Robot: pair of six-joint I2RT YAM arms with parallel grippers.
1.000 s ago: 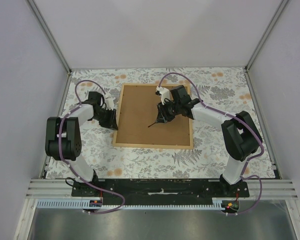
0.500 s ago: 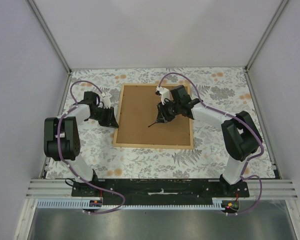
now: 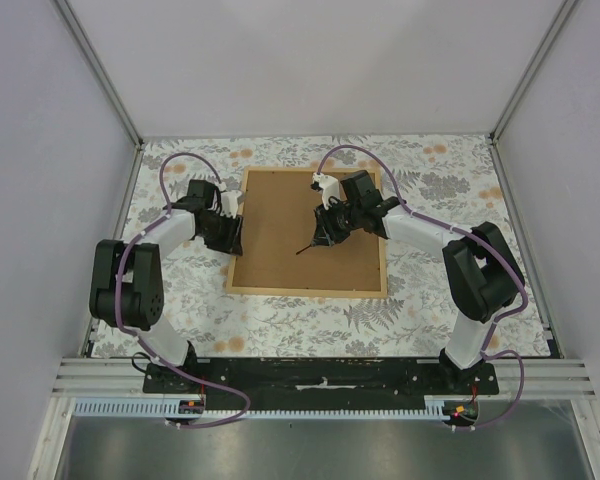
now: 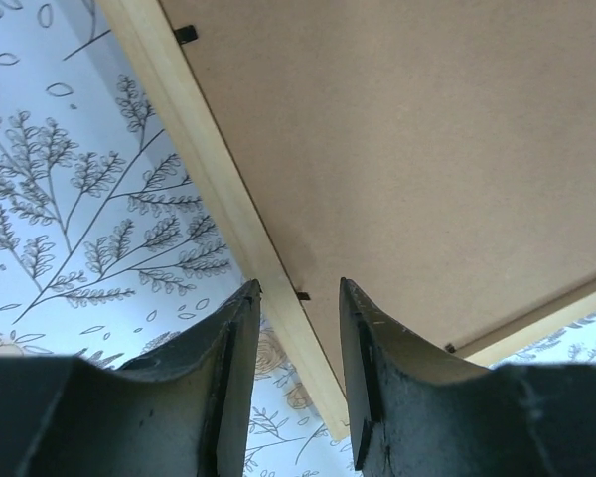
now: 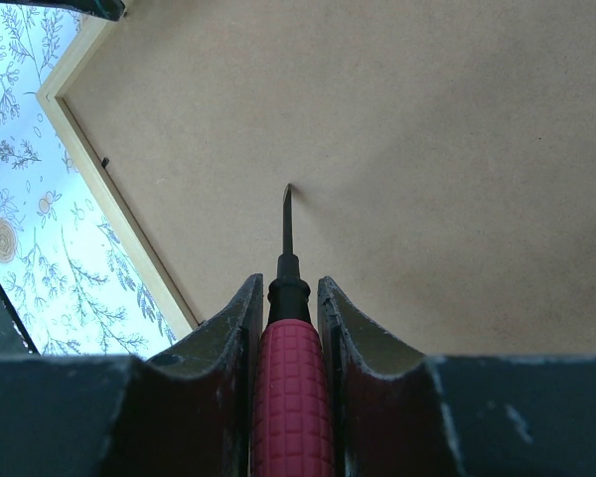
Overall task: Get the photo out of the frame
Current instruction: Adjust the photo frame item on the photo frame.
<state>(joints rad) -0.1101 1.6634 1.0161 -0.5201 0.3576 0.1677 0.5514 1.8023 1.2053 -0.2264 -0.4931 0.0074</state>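
Note:
The frame (image 3: 280, 255) lies face down on the table, its brown back board (image 4: 407, 149) up, ringed by light-tan wooden strips (image 4: 219, 189). The photo is hidden under the board. My left gripper (image 3: 228, 236) hovers at the frame's left strip. It (image 4: 300, 286) is open with nothing between its fingers, and a small black retaining tab (image 4: 302, 295) lies just ahead. My right gripper (image 3: 327, 230) is over the board's middle. It (image 5: 289, 283) is shut on a red-handled screwdriver (image 5: 292, 397), whose thin tip (image 5: 286, 189) touches the board.
A floral-patterned cloth (image 3: 280, 320) covers the table. Grey walls and metal posts (image 3: 105, 75) enclose the back and sides. Another black tab (image 4: 186, 35) sits further along the left strip. Purple cables (image 3: 170, 170) loop over both arms.
My left gripper has stayed almost in place, up against the frame's left strip. The right arm and its screwdriver have stayed still.

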